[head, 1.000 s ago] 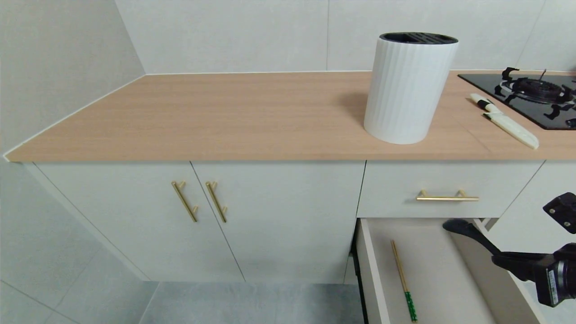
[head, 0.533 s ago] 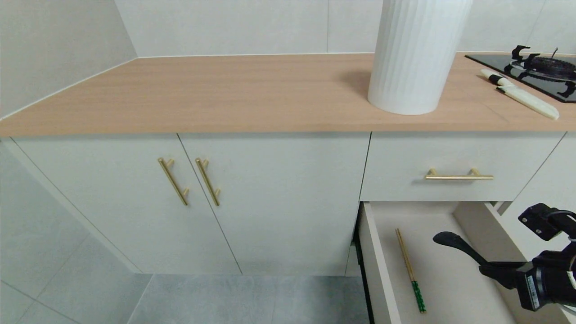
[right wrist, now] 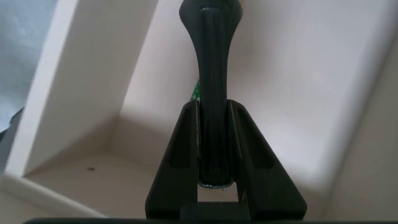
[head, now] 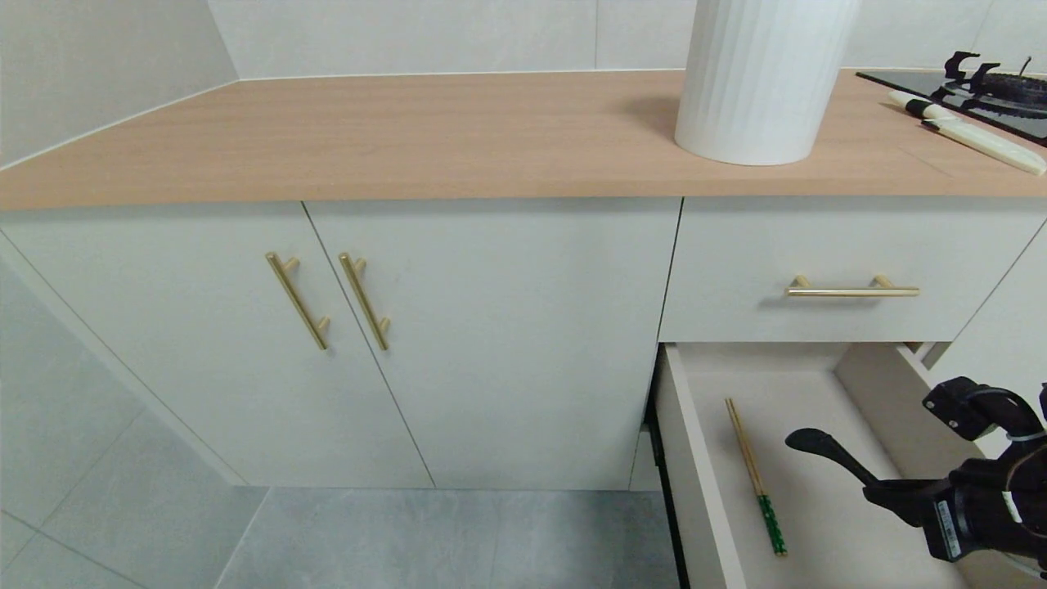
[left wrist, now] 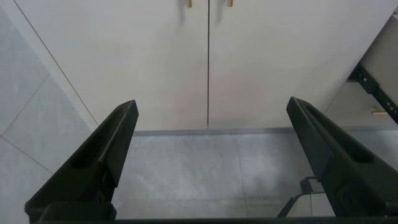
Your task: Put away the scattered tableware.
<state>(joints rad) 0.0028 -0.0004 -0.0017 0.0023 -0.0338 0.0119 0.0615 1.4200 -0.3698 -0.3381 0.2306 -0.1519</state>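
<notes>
1. down at 5 o'clock in the head view, the pulled-out pale cream drawer (head: 695, 474) already holds a pair of wooden chopsticks with green ends (head: 757, 483), lying flat near its 9 o'clock wall.
2. the right gripper (head: 896, 495) hangs over the drawer's 3 o'clock side, its jaws clamped on a slim black long-handled utensil (head: 826, 454) whose rounded end points toward 10 o'clock. i cannot tell what kind of utensil it is, and it is not yet set down.
3. the left gripper (left wrist: 211, 109) has its jaws spread wide and empty, facing the white cupboard doors (left wrist: 205, 56).
4. at 2 o'clock on the light wooden countertop (head: 409, 131), a cream-bladed knife (head: 973, 135) lies between the tall white ribbed holder (head: 761, 82) and the black gas hob (head: 998, 82).
5. i judge the task roughly midway: the chopsticks are stowed, the utensil awaits release, and the knife is left.
</notes>
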